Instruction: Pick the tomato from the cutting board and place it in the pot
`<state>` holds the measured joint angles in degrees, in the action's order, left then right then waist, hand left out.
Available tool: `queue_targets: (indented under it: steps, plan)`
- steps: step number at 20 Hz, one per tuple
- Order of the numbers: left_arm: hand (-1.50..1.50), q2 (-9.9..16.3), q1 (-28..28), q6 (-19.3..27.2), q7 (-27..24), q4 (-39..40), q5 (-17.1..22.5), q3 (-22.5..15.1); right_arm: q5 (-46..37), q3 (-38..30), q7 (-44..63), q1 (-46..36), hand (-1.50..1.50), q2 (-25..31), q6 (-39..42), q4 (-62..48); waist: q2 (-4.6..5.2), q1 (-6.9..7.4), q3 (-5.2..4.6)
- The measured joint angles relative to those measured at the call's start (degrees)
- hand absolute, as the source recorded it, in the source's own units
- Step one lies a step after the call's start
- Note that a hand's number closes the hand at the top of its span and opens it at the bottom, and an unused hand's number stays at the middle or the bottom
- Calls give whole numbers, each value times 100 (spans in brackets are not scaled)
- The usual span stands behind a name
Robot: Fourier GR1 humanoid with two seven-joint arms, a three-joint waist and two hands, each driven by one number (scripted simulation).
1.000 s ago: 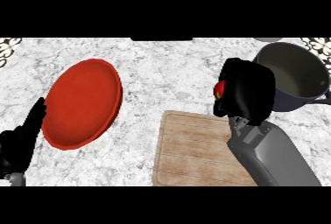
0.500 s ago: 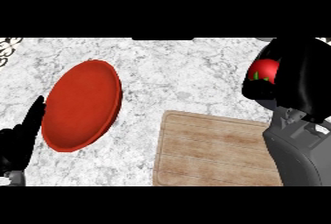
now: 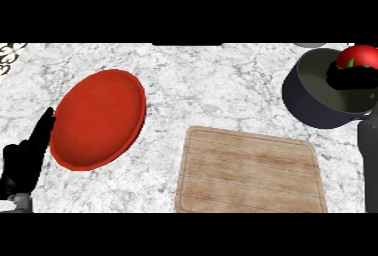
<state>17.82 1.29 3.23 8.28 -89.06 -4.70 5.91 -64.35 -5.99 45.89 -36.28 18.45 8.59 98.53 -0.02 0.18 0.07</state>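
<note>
One relation settles the coming move: the tomato [image 3: 359,56] sits over the pot [image 3: 325,95], above the far right part of its mouth, with the right hand [image 3: 353,80] just under it and its dark fingers [image 3: 341,79] curled up round the fruit's lower half, so I judge that letting go should send it down into the pot. Measured from the pot, the board [image 3: 249,172] lies bare, nearer and to the left, the red plate [image 3: 97,120] farther left on the table [image 3: 214,80], and the left hand [image 3: 26,162] rests beyond the plate with fingers straight. No brand, label or writing shows anywhere.
</note>
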Motion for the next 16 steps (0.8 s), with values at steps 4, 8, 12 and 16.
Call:
queue_targets:
  steps: [4,8,12,16]
  plan:
    - [0,-39,10,-56,-127,108,-3,66,249,-453,-582,-182,150,355,-299,-837,6,20,1]
    - [0,-36,-102,-106,-141,197,-34,98,481,-838,-1304,-346,150,693,-724,-1919,19,45,1]
    - [0,-75,-50,-118,-24,-4,-61,91,489,-995,-1908,-497,150,919,-1180,-3032,27,80,1]
    - [0,-119,-63,-130,-116,43,-116,68,376,-1067,-2485,-753,150,1140,-1642,-4301,46,126,4]
